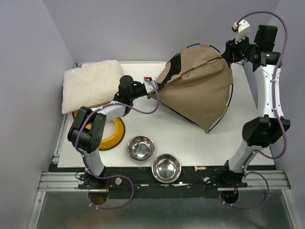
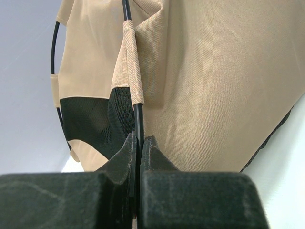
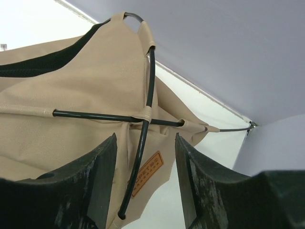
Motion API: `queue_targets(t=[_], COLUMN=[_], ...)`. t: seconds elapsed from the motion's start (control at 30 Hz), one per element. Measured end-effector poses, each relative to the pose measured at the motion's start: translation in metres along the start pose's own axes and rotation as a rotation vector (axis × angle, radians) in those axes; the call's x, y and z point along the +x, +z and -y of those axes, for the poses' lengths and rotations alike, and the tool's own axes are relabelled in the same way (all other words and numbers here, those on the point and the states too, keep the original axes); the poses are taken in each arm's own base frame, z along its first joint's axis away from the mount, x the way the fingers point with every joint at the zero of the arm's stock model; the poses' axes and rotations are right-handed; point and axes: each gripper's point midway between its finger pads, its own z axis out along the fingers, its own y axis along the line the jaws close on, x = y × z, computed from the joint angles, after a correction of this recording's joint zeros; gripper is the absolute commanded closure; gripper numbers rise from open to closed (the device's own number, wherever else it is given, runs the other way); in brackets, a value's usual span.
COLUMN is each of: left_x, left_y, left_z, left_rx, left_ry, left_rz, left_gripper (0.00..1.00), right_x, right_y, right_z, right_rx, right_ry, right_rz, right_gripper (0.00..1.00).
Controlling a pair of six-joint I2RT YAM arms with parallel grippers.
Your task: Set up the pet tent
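Lying tipped over on the far right part of the table [image 1: 190,148], from about 12 to 3 o'clock of its middle in the top view: the pet tent [image 1: 200,90], not yet standing on its base. Pinching one thin black pole [image 2: 138,119] at the tent's 9 o'clock edge with the left gripper [image 2: 139,143], jaws fully closed on it just below the fabric sleeve. Hovering with the right gripper [image 3: 145,143] at the tent's 1 o'clock end, jaws standing partly open on either side of the pole crossing [image 3: 145,118], clamping nothing as far as can be told.

Risking, by judgement, a slip of the round, slick pole out of the narrow left pinch on any turning or lifting of the tent. Risking also a bite on loose fabric instead of the crossing if closing the right jaws from here, with the brown label [image 3: 147,172] and folds sitting just beside it. Possibly pushing the bowed far pole out over the table's 12 o'clock edge, or springing the poles by twisting both ends against each other.

Pointing its top, the pole crossing, toward about 1 o'clock, away from the arms; showing its dark mesh side [image 1: 174,64] toward 11 o'clock. Running its long axis, roughly, from 7 to 1 o'clock, leaning well off upright.
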Motion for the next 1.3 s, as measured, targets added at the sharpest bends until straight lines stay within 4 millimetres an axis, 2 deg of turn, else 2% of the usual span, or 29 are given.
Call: queue_targets(t=[0.17, 0.3, 0.43, 0.5, 0.73, 0.83, 0.9, 0.93, 1.03, 1.1, 1.13, 1.17, 1.23, 1.3], left_x=[0.000, 0.000, 0.001, 0.002, 0.005, 0.006, 0.002, 0.000, -0.012, -0.019, -0.020, -0.022, -0.022, -0.023], left_y=[0.000, 0.000, -0.002, -0.004, -0.012, -0.017, -0.016, -0.015, -0.004, 0.004, 0.007, 0.009, 0.009, 0.006], left_z=[0.000, 0.000, -0.003, -0.005, -0.015, -0.023, -0.031, -0.036, -0.065, -0.084, -0.092, -0.098, -0.103, -0.104], left_rx=[0.000, -0.001, -0.007, -0.013, -0.039, -0.061, -0.078, -0.087, -0.121, -0.148, -0.159, -0.167, -0.176, -0.179], left_ry=[0.003, 0.004, 0.003, 0.003, -0.020, -0.056, -0.090, -0.108, -0.157, -0.203, -0.228, -0.260, -0.305, -0.345], left_rz=[0.000, -0.001, -0.004, -0.006, -0.015, -0.018, -0.010, -0.003, 0.038, 0.062, 0.068, 0.073, 0.073, 0.067], left_gripper=[1.00, 1.00, 1.00, 1.00, 1.00, 1.00, 0.99, 0.90, 0.54, 0.41, 0.29, 0.21, 0.18, 0.14], right_x=[0.005, 0.018, 0.040, 0.047, 0.050, 0.041, 0.031, 0.023, -0.007, -0.025, -0.030, -0.035, -0.042, -0.045], right_y=[0.002, 0.006, 0.010, 0.009, 0.001, -0.004, -0.014, -0.022, -0.052, -0.076, -0.088, -0.099, -0.115, -0.122], right_z=[-0.004, -0.001, 0.010, 0.013, 0.007, -0.002, -0.009, -0.013, -0.025, -0.038, -0.048, -0.058, -0.074, -0.086], right_rx=[-0.019, -0.013, 0.014, 0.012, -0.027, -0.066, -0.081, -0.084, -0.083, -0.068, -0.063, -0.060, -0.039, -0.025], right_ry=[0.007, 0.001, 0.004, 0.018, 0.078, 0.130, 0.179, 0.209, 0.277, 0.313, 0.334, 0.354, 0.386, 0.416], right_rz=[-0.013, -0.055, -0.111, -0.129, -0.137, -0.098, -0.061, -0.038, 0.055, 0.128, 0.157, 0.184, 0.234, 0.271], right_gripper=[0.47, 0.59, 0.80, 0.97, 0.99, 0.99, 0.99, 0.99, 0.99, 0.99, 0.99, 0.99, 0.99, 0.99])
